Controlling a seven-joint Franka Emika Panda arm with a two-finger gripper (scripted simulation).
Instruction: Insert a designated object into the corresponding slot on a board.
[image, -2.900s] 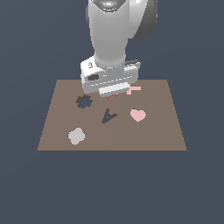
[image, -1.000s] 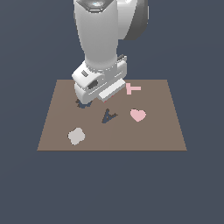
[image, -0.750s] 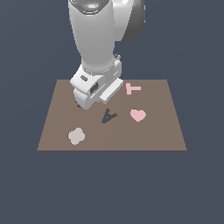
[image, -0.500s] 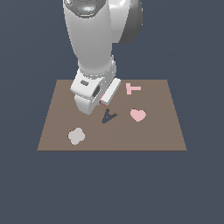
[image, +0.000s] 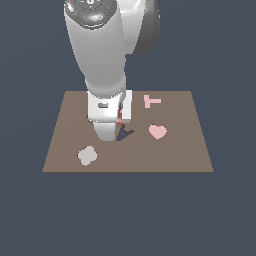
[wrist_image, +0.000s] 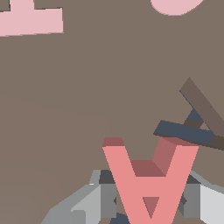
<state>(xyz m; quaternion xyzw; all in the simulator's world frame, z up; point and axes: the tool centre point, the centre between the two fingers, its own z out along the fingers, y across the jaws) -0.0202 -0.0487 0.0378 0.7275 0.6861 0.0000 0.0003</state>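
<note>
Wrist view, nearest first: the gripper (wrist_image: 148, 205) is clamping the salmon-red A-shaped block (wrist_image: 148, 179) between its grey fingers (wrist_image: 107, 199), one pad on each side of the letter's crossbar. Just beyond one leg of the block, the dark A-shaped slot (wrist_image: 192, 120) is lying open in the brown board (wrist_image: 100, 87), tilted relative to the held piece and only partly in frame. Farther off, the pale pink T-shaped piece (wrist_image: 30, 19) and the edge of the pale pink heart (wrist_image: 175, 5) are resting on the board.

Exterior view: over the last three seconds the arm has been travelling from the board's far side, near the T, and turning its wrist, so that the gripper (image: 120, 119) is now hanging directly beside the slot (image: 125, 134). Transport appears nearly finished; remaining work is probably matching the block's rotation to the cutout, then lowering.
</note>
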